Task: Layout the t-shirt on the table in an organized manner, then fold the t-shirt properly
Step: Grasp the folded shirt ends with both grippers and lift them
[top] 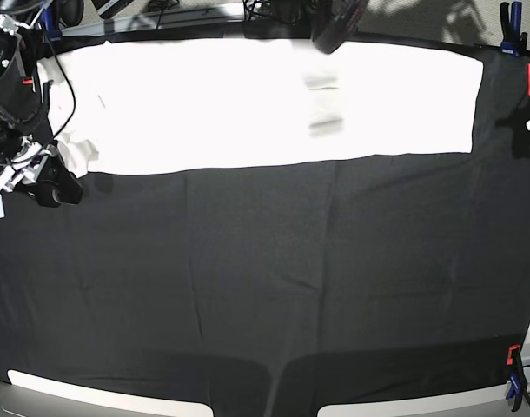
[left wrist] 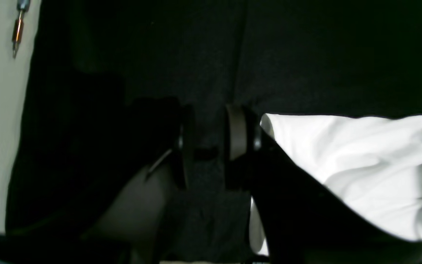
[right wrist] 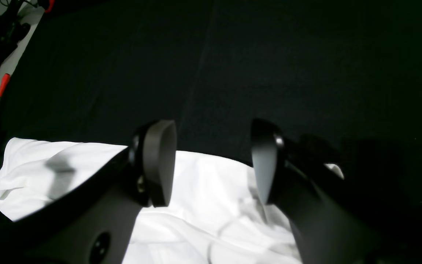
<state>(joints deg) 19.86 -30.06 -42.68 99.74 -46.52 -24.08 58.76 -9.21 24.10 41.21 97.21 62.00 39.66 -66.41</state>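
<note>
Layout step: my left hand (left wrist: 211,146) half-closed on nothing, right hand (right wrist: 211,161) part open over the white cloth t-shirt (right wrist: 203,205) on the black cloth counter (top: 265,287); next I must pinch an edge.

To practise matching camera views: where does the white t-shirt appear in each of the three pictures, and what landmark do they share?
Left wrist: the t-shirt fills the lower right, beside the left gripper.
Right wrist: across the lower left and centre, beneath the right gripper.
Base: a wide band along the far edge.
Shared landmark: the black table.
</note>
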